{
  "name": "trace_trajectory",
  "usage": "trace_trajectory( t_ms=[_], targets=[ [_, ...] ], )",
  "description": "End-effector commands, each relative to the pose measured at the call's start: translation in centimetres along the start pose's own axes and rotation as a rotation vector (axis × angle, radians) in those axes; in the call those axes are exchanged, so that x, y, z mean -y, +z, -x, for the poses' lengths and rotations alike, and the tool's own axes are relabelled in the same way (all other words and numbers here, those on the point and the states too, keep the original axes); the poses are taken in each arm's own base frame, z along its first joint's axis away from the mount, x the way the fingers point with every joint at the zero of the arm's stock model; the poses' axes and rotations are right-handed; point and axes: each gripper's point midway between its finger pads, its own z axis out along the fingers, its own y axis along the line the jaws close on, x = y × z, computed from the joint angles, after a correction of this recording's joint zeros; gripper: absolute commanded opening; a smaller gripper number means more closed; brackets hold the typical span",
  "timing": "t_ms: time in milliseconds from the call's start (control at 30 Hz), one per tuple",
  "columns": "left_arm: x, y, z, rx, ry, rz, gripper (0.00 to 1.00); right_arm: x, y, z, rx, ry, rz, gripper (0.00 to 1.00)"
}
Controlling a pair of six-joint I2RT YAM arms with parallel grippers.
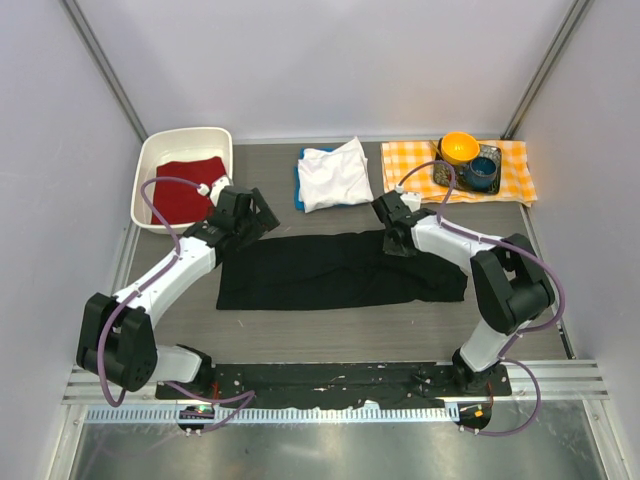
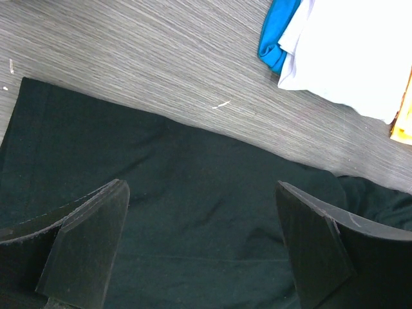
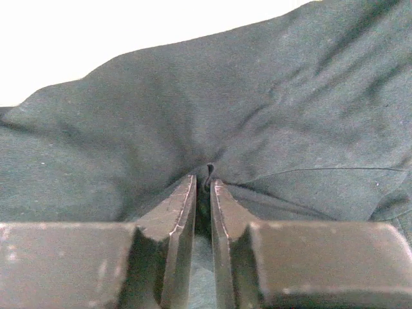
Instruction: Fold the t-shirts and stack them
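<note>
The black t-shirt (image 1: 330,272) lies spread across the middle of the table. My right gripper (image 1: 392,243) is down on its right part. In the right wrist view the jaws (image 3: 203,180) are nearly together, pinching a raised fold of black cloth (image 3: 257,116). My left gripper (image 1: 262,222) hovers over the shirt's far left part. Its jaws (image 2: 199,185) are wide open, with only flat black cloth (image 2: 193,212) below them. A folded white t-shirt (image 1: 335,175) lies at the back on a blue t-shirt (image 1: 299,185). Both shirts, white (image 2: 354,51) and blue (image 2: 277,32), show in the left wrist view.
A white bin (image 1: 185,140) holding a red cloth (image 1: 190,188) stands at the back left. The orange-and-white checked cloth (image 1: 505,160) at the back right carries an orange bowl (image 1: 460,148) and a blue cup (image 1: 484,170). Side walls close in the table.
</note>
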Motion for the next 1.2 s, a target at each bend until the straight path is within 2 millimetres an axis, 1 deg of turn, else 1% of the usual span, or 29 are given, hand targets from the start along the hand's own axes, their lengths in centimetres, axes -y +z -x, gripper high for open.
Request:
trace_trajectory(
  t_ms=[0,100,167,233,267,333,367,400,433,467,500,533,567,600,633,667,700,733,767,800,900,933,967,1033,1067,1133,1167],
  targets=[
    [0.4,-0.4,0.9,0.037,-0.003,-0.015,1.0,-0.7,-1.7,2.4,0.068,0.024,0.015,0.11],
    [0.4,-0.4,0.9,0.034,-0.004,-0.018,1.0,-0.8,-1.9,2.0,0.066,0.009,0.01,0.01],
    [0.5,-0.4,0.8,0.032,-0.006,-0.02,1.0,-1.0,-2.2,1.4,0.065,-0.012,0.007,0.01],
    [0.5,-0.5,0.7,0.028,-0.008,-0.024,1.0,-0.9,-2.8,1.0,0.072,-0.026,-0.005,0.01],
    [0.5,-0.6,0.7,0.027,-0.01,-0.026,1.0,-1.1,-3.1,0.4,0.07,-0.044,-0.002,0.01],
    [0.5,-0.6,0.5,0.024,-0.011,-0.029,1.0,-1.1,-4.1,-0.3,0.082,-0.062,0.001,0.01],
    [0.5,-0.6,0.4,0.02,-0.011,-0.031,1.0,-0.8,-4.2,-1.2,0.074,-0.077,-0.007,0.01],
    [0.6,-0.6,0.4,0.021,-0.013,-0.035,1.0,-1.2,-4.7,-2.1,0.07,-0.102,0.005,0.01],
    [0.5,-0.6,0.4,0.02,-0.016,-0.035,1.0,-1.2,-5.2,-2.8,0.064,-0.113,0.019,0.01],
    [0.5,-0.6,0.4,0.02,-0.019,-0.037,1.0,-0.9,-5.1,-4.1,0.048,-0.132,0.015,0.01],
    [0.5,-0.6,0.1,0.013,-0.02,-0.038,1.0,-1.1,-5.5,-4.9,0.041,-0.155,0.022,0.05],
    [0.6,-0.6,0.1,0.014,-0.022,-0.043,1.0,-0.9,-5.7,-5.6,0.031,-0.172,0.016,0.1],
    [0.6,-0.6,0.1,0.016,-0.026,-0.045,1.0,-0.7,-5.9,-6.3,0.028,-0.19,0.016,0.18],
    [0.6,-0.7,-0.1,0.011,-0.024,-0.046,1.0,-0.6,-6.1,-6.7,0.026,-0.2,0.014,0.34],
    [0.6,-0.7,-0.1,0.013,-0.025,-0.048,1.0,-0.5,-6.4,-7.6,0.015,-0.233,0.005,0.43],
    [0.6,-0.8,-0.1,0.014,-0.026,-0.05,1.0,-0.3,-6.6,-7.5,0.03,-0.241,-0.014,0.53],
    [0.6,-0.8,-0.2,0.012,-0.026,-0.052,1.0,-0.1,-6.9,-7.4,0.043,-0.246,-0.031,0.69],
    [0.6,-0.9,-0.3,0.013,-0.027,-0.053,1.0,0.5,-7.3,-7.6,0.047,-0.265,-0.065,0.75],
    [0.7,-1.1,-0.2,0.017,-0.028,-0.057,1.0,0.6,-7.9,-6.3,0.106,-0.247,-0.096,0.88],
    [0.8,-1.1,-0.2,0.018,-0.028,-0.059,1.0,0.8,-8.3,-5.7,0.13,-0.238,-0.108,0.93],
    [0.9,-1.3,-0.2,0.02,-0.027,-0.065,1.0,0.5,-9.2,-3.2,0.221,-0.205,-0.122,0.96],
    [0.9,-1.3,-0.2,0.019,-0.025,-0.063,1.0,0.4,-9.2,-2.6,0.234,-0.197,-0.127,0.96],
    [0.9,-1.3,-0.3,0.019,-0.025,-0.063,1.0,0.5,-9.1,-1.7,0.245,-0.178,-0.135,0.96],
    [0.9,-1.4,-0.3,0.017,-0.024,-0.065,1.0,0.8,-8.2,-0.9,0.242,-0.186,-0.17,0.96],
    [0.9,-1.5,-0.3,0.017,-0.024,-0.067,1.0,1.2,-7.8,0.0,0.245,-0.17,-0.188,0.96],
    [0.9,-1.6,-0.3,0.021,-0.023,-0.069,1.0,1.7,-6.8,0.6,0.241,-0.182,-0.224,0.96],
    [0.8,-1.6,-0.4,0.019,-0.02,-0.064,1.0,2.4,-6.4,1.2,0.238,-0.168,-0.246,0.96]
  ],
)
